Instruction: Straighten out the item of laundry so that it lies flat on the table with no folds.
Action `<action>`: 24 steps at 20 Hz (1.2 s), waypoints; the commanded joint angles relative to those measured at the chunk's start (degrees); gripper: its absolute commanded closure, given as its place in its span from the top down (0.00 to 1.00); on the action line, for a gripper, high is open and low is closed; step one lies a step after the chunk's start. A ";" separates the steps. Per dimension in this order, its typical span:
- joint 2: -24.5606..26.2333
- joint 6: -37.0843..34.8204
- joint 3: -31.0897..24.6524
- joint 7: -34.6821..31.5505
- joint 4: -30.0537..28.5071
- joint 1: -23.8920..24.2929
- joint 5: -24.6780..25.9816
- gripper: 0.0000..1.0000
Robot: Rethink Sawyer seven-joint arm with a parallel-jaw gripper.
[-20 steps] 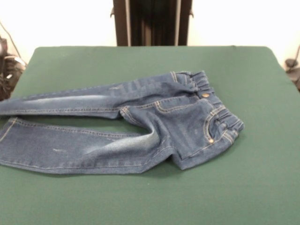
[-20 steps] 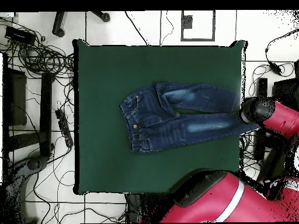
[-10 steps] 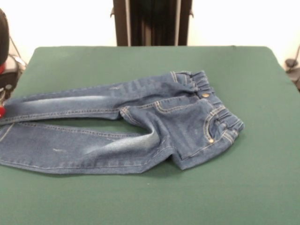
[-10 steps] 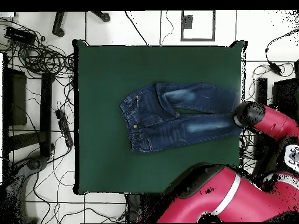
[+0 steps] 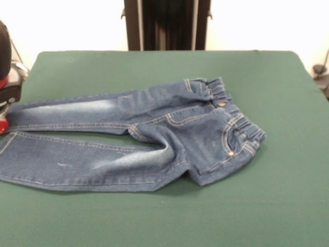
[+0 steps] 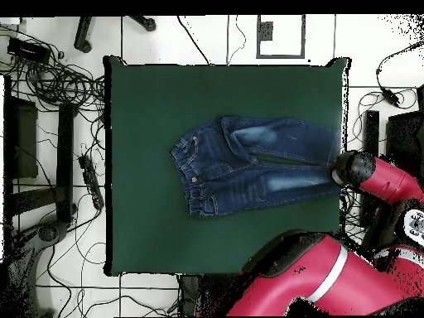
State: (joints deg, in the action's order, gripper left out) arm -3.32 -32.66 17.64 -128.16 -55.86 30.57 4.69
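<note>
The item of laundry (image 5: 169,139), a small pair of blue jeans, lies on the green table (image 5: 103,67) with its waistband to the right and both legs running left. The fabric is bunched and creased around the crotch and the hip. Overhead, the jeans (image 6: 248,166) reach the table's (image 6: 166,232) right edge. My gripper (image 5: 4,98) shows only as a dark and red shape at the left edge, by the far leg's hem. In the overhead view the gripper (image 6: 341,170) sits at that hem, its end hidden beneath the arm.
The red arm (image 6: 323,281) bends over the table's lower right corner in the overhead view. Cables (image 6: 58,91) and equipment stands crowd the floor to the left. A black column (image 5: 167,23) rises behind the table's far edge.
The arm's end has come in from the table's side onto the far leg's hem. The jeans have shifted slightly toward it, and that leg now lies straighter.
</note>
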 commanded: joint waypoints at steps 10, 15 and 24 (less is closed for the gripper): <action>3.59 1.14 -7.50 2.95 -5.26 0.32 2.77 1.00; 3.64 0.89 -7.36 2.80 -5.28 0.18 2.63 1.00; 3.67 0.24 -7.02 2.57 -5.31 -0.01 2.60 1.00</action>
State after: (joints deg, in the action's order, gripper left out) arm -2.19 -32.24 17.06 -128.16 -55.86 31.65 4.71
